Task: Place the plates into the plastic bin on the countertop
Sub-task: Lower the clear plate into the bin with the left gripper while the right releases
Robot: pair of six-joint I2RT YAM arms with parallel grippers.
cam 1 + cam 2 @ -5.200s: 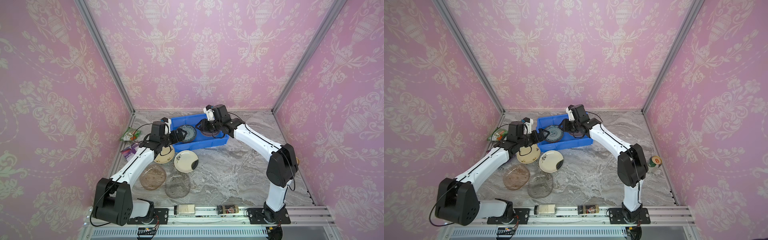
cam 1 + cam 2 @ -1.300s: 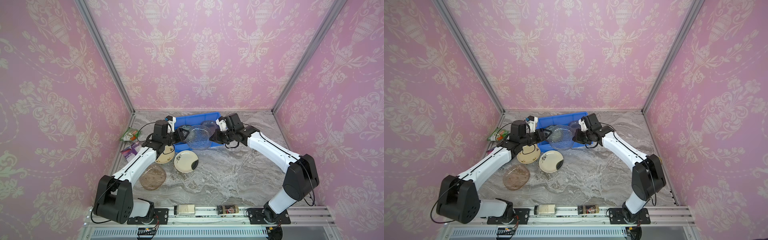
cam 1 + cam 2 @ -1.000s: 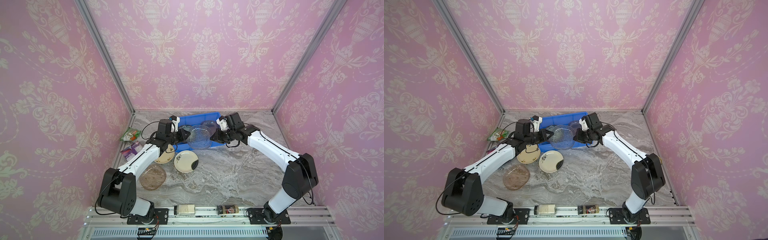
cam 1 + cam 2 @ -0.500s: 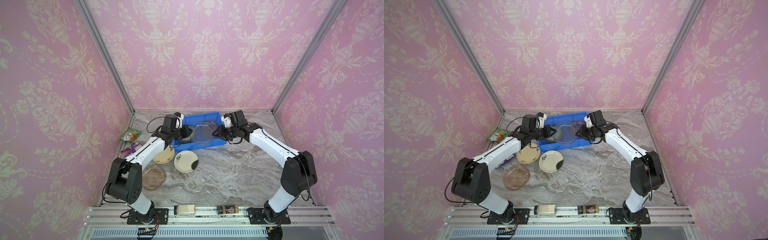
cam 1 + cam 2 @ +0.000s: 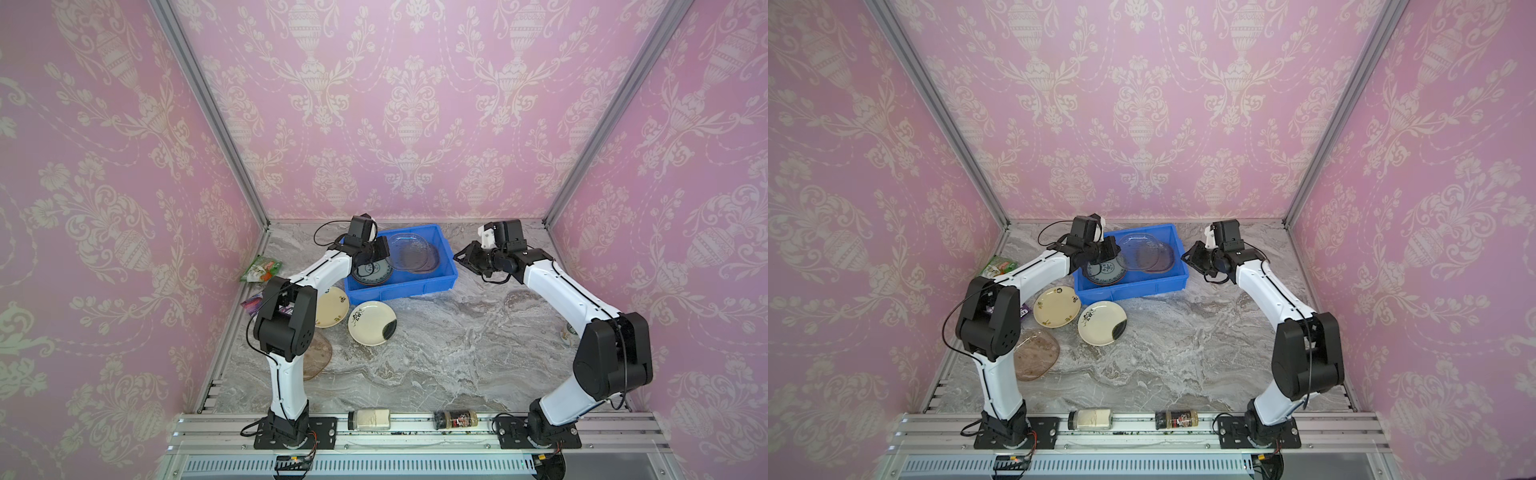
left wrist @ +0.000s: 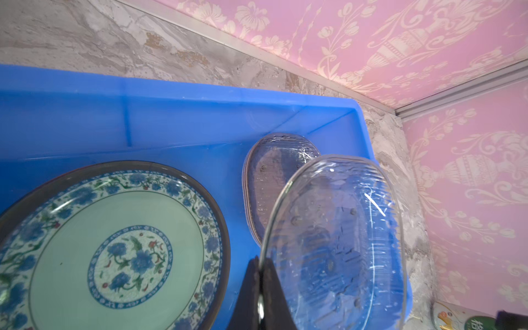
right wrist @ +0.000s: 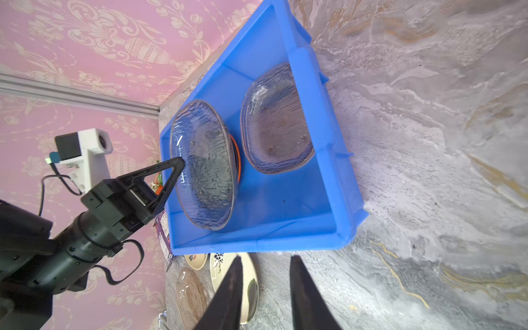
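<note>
Above the countertop (image 5: pixel 436 353), right fingers (image 7: pixel 228 294) have released the glass plate (image 7: pixel 204 165).

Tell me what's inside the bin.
A teal plate tops a stack; an orange rim peeks out below, the rest is covered. A flat glass plate lies beside it. The left gripper holds a tilted glass plate over the bin.

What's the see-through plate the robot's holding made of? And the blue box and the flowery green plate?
See-through plate: probably glass; glossy and rippled, the blue shows through it and glints streak its rim.
Blue box: plastic; smooth, faintly shiny, one even colour, moulded ribs.
Flowery green plate: likely glazed ceramic, maybe melamine; opaque and shiny, with blue flowers and a dark rim.
</note>
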